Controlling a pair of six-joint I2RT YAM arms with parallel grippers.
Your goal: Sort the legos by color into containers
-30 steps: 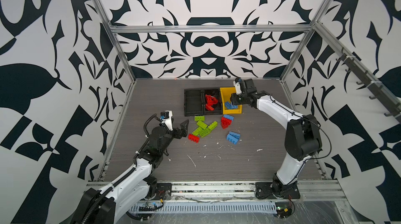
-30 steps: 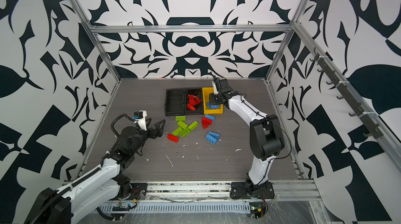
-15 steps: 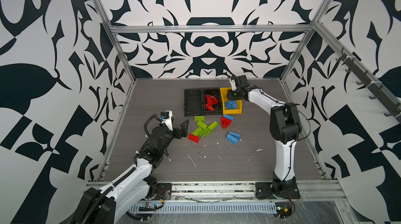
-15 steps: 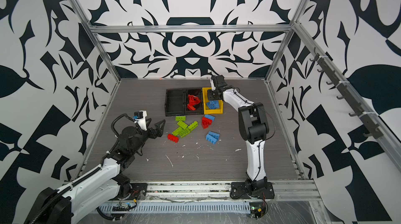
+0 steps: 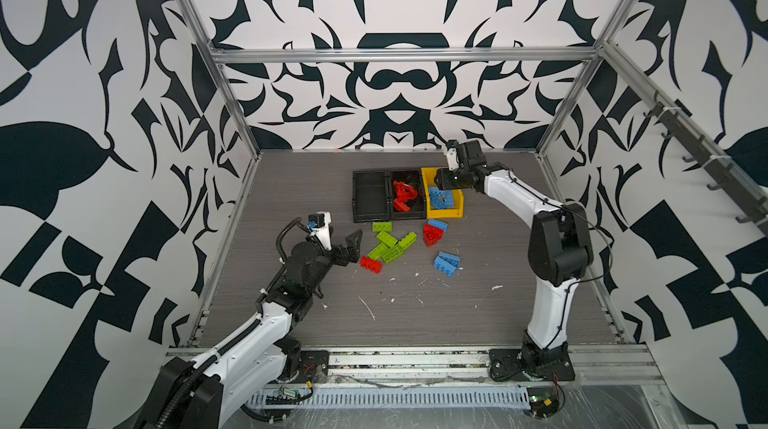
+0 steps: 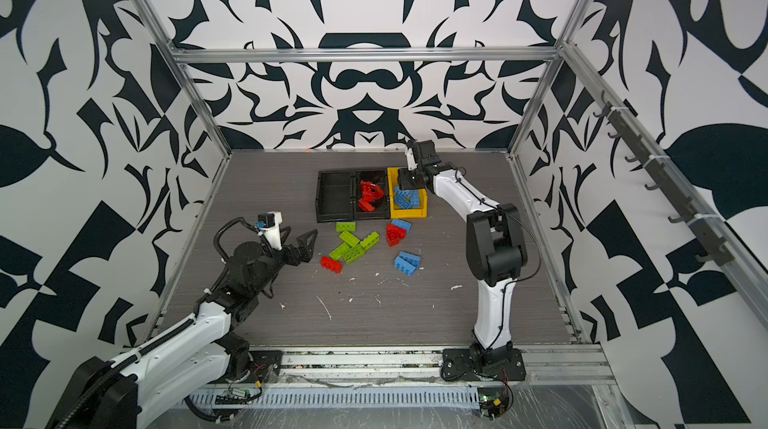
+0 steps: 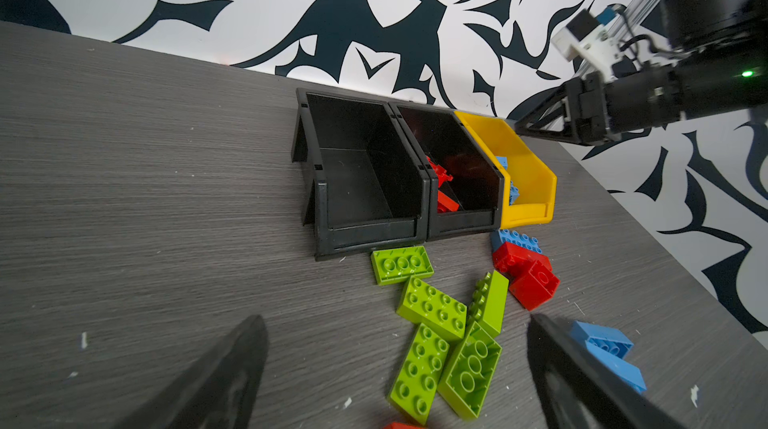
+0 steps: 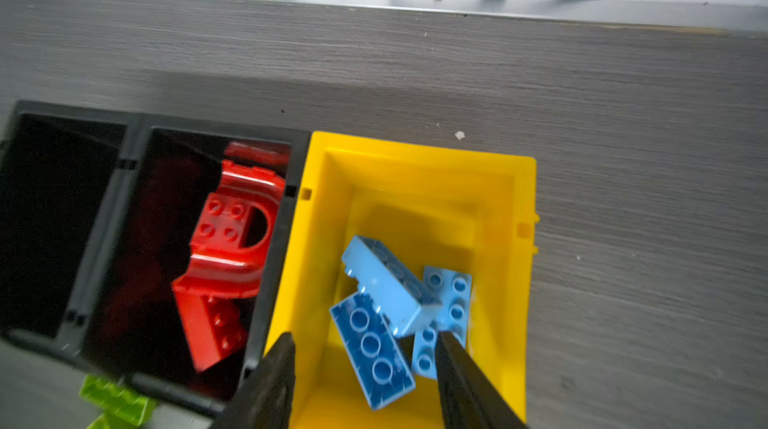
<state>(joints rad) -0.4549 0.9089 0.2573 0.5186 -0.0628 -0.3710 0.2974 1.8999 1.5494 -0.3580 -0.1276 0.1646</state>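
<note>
Black-and-white patterned walls [image 5: 395,3], grey woodgrain floor [image 5: 478,314]

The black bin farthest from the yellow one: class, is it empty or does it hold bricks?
Empty: the left wrist view shows the black bin with a bare floor and walls, nothing inside.

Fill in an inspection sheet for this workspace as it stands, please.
Surface: grey wood-grain tabletop, scuffed.
Job's things: left black plastic bin empty; middle black plastic bin holds red studded bricks; yellow plastic bin holds light blue studded bricks; in front of the bins lie lime green studded bricks, loose red bricks and loose light blue bricks.
Clutter: small white flecks on the tabletop.
Pincers: left pincer open, empty, beside the loose bricks; right pincer open, empty, over the yellow bin.
Cables: black corrugated hose loops off the left arm; thin black cable runs along the right arm.
Surroundings: black-and-white patterned walls, aluminium frame, hook rail.
</note>
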